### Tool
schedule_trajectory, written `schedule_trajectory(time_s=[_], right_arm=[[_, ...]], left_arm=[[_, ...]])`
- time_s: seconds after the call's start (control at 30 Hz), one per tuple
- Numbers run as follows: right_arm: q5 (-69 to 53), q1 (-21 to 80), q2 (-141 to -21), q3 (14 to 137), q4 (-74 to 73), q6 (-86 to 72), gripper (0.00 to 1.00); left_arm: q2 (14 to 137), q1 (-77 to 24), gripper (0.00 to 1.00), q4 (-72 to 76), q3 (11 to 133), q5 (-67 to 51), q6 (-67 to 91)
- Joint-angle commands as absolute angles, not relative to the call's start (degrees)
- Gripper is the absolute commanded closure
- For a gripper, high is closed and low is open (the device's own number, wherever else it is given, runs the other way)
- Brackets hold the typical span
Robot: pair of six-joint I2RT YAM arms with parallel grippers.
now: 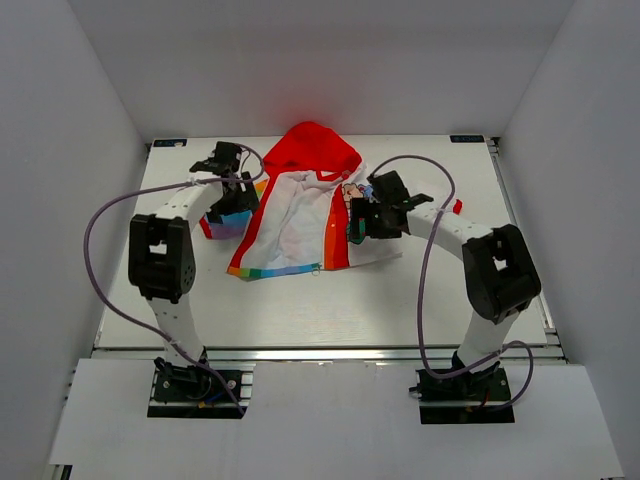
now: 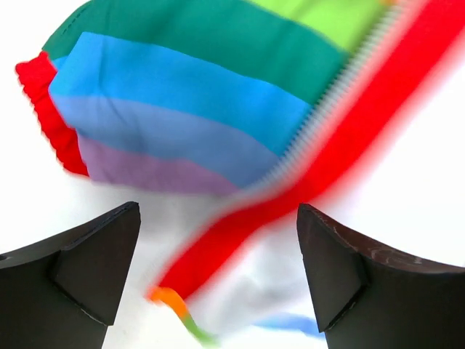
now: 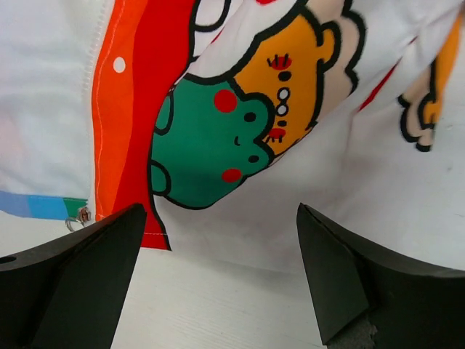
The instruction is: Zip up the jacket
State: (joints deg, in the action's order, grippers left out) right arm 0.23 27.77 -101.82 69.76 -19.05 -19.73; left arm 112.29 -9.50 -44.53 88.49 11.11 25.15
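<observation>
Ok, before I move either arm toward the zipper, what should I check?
1. The left gripper open and empty: ok.
2. The right gripper open and empty: ok.
3. The zipper teeth in the left wrist view: ok, though blurred.
4. A small metal piece, likely the slider, in the right wrist view: ok.
5. The jacket closed enough to zip: not ok; it lies spread open.

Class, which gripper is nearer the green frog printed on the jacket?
Right. The right gripper hovers open close to the green frog; the left gripper is over the rainbow sleeve on the jacket's other side.
</observation>
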Motion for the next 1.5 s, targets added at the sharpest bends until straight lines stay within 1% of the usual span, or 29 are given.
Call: schedule_trajectory(time_s=[0.0, 0.07, 0.17, 0.3, 0.4, 0.47, 0.57, 0.7, 0.83, 1.0, 1.13, 1.17, 1.23, 1.33, 1.37, 1.43, 1.47], right_arm=[[-1.1, 27.8, -104.0, 69.6, -16.8, -22.4, 0.11], [-1.1, 27.8, -104.8, 69.1, -18.0, -23.7, 0.11], [-0.9, 27.9, -104.5, 65.0, -17.8, -24.6, 0.11], [-0.4, 27.9, -101.5, 58.5, -18.1, -25.7, 0.11], [-0.4, 27.9, -98.9, 54.2, -19.6, -26.6, 0.11], [-0.6, 27.9, -97.2, 50.8, -20.4, -27.1, 0.11], [-1.4, 27.9, -92.0, 46.6, -19.9, -27.2, 0.1], [-0.4, 27.9, -87.9, 46.8, -19.0, -24.5, 0.11], [-0.4, 27.9, -83.8, 50.4, -19.5, -22.8, 0.11], [0.0, 27.9, -79.4, 54.7, -21.5, -22.1, 0.11], [2.2, 27.9, -74.8, 54.7, -22.8, -22.8, 0.11], [2.5, 27.9, -74.1, 54.5, -22.8, -23.0, 0.11], [3.3, 27.9, -72.0, 53.4, -22.9, -23.4, 0.11], [6.0, 27.8, -69.9, 52.2, -24.0, -24.3, 0.11], [7.2, 27.7, -69.4, 51.9, -24.5, -24.4, 0.11], [8.3, 27.7, -68.2, 51.1, -24.8, -24.5, 0.11], [9.0, 27.6, -67.9, 50.8, -25.0, -24.4, 0.11]], left_arm=[[104.2, -9.4, 0.02, -43.8, 86.8, 7.3, 27.0], [102.2, -9.4, 0.02, -43.4, 85.2, 6.6, 27.2], [100.6, -9.4, 0.02, -42.7, 82.2, 6.6, 27.7], [99.0, -9.4, 0.02, -45.3, 80.0, 6.4, 31.8], [95.8, -9.4, 0.02, -46.7, 74.5, 4.2, 34.8], [92.1, -9.3, 0.02, -48.2, 70.3, 8.1, 38.0], [86.7, -9.3, 0.02, -48.6, 65.0, 10.1, 40.9], [82.4, -9.3, 0.02, -46.6, 57.7, 9.7, 43.3], [83.8, -9.4, 0.02, -44.2, 54.6, 9.6, 43.4], [83.1, -9.3, 0.02, -38.8, 48.7, 4.3, 41.4], [83.9, -9.3, 0.06, -31.0, 44.6, 3.7, 40.3], [84.8, -9.3, 0.12, -29.5, 44.1, 3.1, 40.1], [88.4, -9.4, 0.17, -26.7, 43.7, 0.6, 39.3], [92.5, -10.5, 0.43, -25.2, 43.8, 0.1, 39.1], [92.9, -11.2, 0.64, -25.2, 43.9, 0.1, 39.1], [92.6, -11.8, 0.96, -25.1, 44.1, 0.6, 38.9], [92.1, -12.1, 1.0, -25.1, 44.3, 0.9, 38.8]])
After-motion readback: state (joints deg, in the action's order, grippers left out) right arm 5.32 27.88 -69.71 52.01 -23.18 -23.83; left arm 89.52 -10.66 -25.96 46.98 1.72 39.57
